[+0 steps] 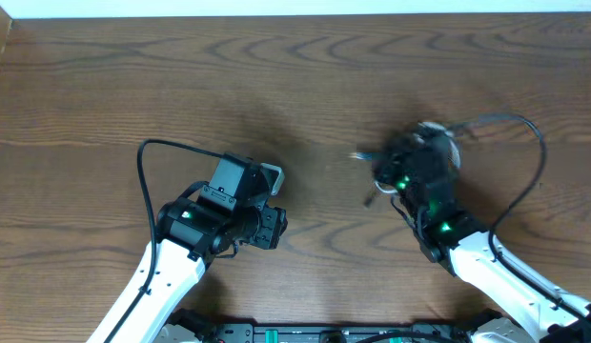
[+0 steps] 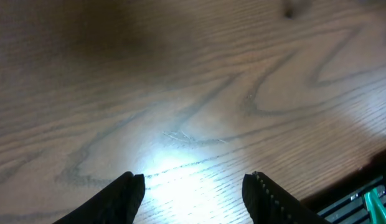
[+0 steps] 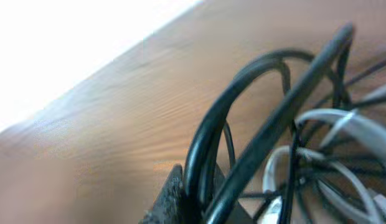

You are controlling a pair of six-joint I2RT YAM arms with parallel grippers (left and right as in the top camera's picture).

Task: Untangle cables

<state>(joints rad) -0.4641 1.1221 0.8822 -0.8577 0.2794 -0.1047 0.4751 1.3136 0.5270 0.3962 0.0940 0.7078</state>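
Note:
The cables [image 1: 427, 145] hang in a tangled bundle of black and white cords above the wooden table, right of centre. A small plug end [image 1: 358, 155] sticks out on the bundle's left. My right gripper [image 1: 402, 167] is holding up the bundle. In the right wrist view, my right gripper [image 3: 202, 194] is shut on a black cable [image 3: 208, 140] that arches up from the jaws. White cords [image 3: 342, 118] cross just to its right. My left gripper [image 1: 275, 229] is well to the left of the bundle. It hangs open [image 2: 193, 186] over bare wood, with nothing between its fingers.
Each arm carries its own thick black lead, looping at the left [image 1: 143, 162] and at the right [image 1: 536, 143]. The table's far edge [image 1: 295, 17] runs along the top, and its front edge [image 2: 367, 165] shows near my left gripper.

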